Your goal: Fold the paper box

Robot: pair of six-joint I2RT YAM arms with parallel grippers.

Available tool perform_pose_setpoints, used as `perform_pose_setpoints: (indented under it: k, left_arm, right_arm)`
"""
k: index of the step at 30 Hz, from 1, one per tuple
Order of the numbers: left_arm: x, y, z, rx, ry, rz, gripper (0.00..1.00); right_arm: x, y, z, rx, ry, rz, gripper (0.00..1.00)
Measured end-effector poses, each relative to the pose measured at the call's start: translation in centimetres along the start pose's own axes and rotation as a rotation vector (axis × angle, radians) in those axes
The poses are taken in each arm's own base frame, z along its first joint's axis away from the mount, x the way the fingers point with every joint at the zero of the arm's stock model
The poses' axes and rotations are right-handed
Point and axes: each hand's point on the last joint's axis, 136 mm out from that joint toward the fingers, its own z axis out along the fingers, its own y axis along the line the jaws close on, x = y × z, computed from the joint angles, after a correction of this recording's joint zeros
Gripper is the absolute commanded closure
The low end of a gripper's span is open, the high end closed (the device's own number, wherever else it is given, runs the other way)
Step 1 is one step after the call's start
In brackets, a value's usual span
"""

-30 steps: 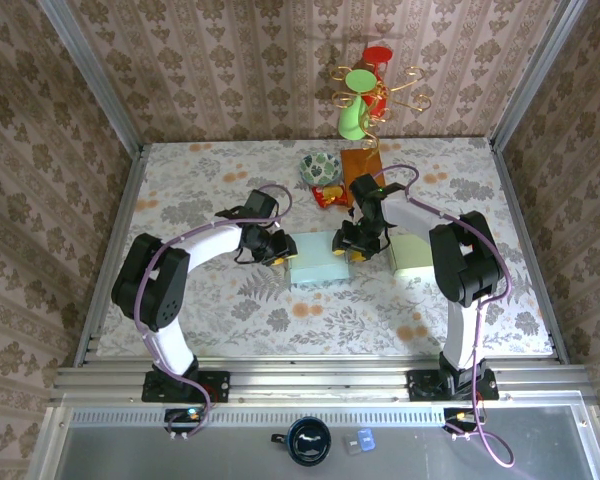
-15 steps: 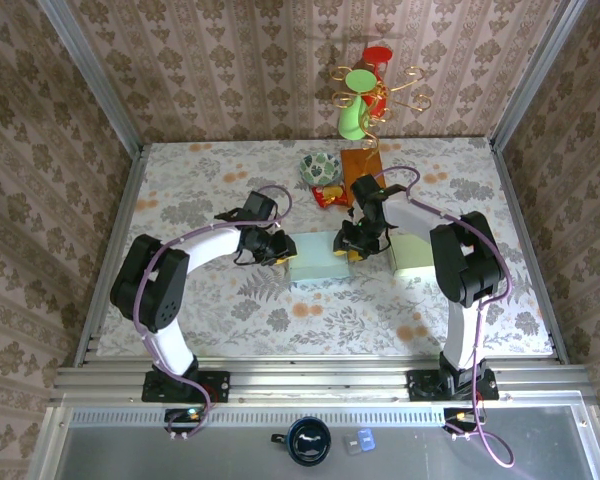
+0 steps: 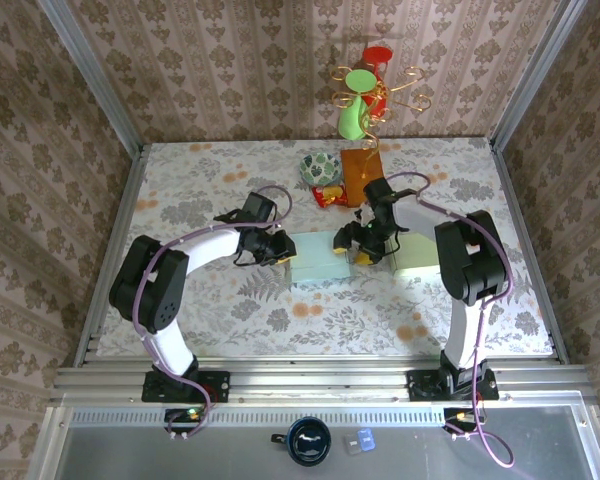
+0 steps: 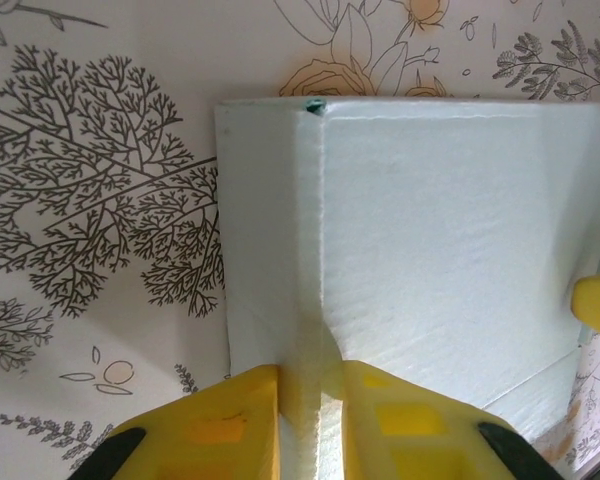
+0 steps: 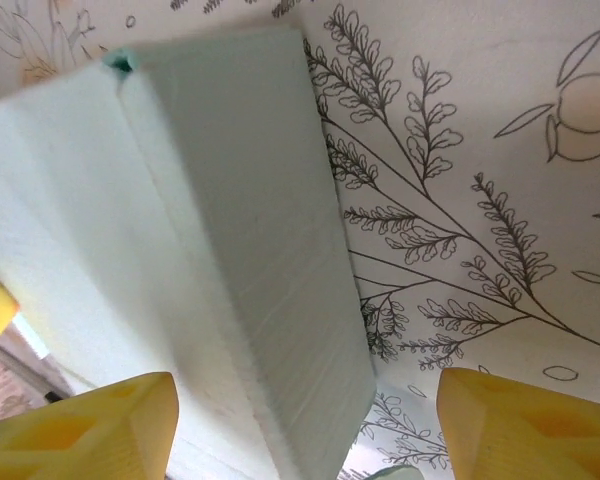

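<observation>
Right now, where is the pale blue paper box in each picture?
Top external: paper box near the picture's centre.
Left wrist: paper box centre and right.
Right wrist: paper box left and centre, slanting.
Shared landmark: floral tablecloth under it.

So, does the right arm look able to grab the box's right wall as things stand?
Probably yes: the right gripper is open over the paper box, that wall between its fingers, nothing in the way. The left gripper pinches the opposite wall.
</observation>
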Motion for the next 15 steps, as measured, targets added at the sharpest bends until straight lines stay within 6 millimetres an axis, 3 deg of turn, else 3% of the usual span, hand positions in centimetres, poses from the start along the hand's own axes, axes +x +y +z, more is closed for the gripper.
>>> perform_pose_setpoints:
  k: [3, 15]
  left_arm:
    - [0.0, 0.0, 0.0, 0.007, -0.006, 0.007, 0.85]
    - [-0.1, 0.5, -0.2, 0.067, -0.02, 0.009, 0.87]
  right_arm:
    - [-0.5, 0.6, -0.4, -0.056, -0.006, -0.01, 0.28]
    - [-0.6, 2.5, -0.5, -0.176, 0.006, -0.063, 0.27]
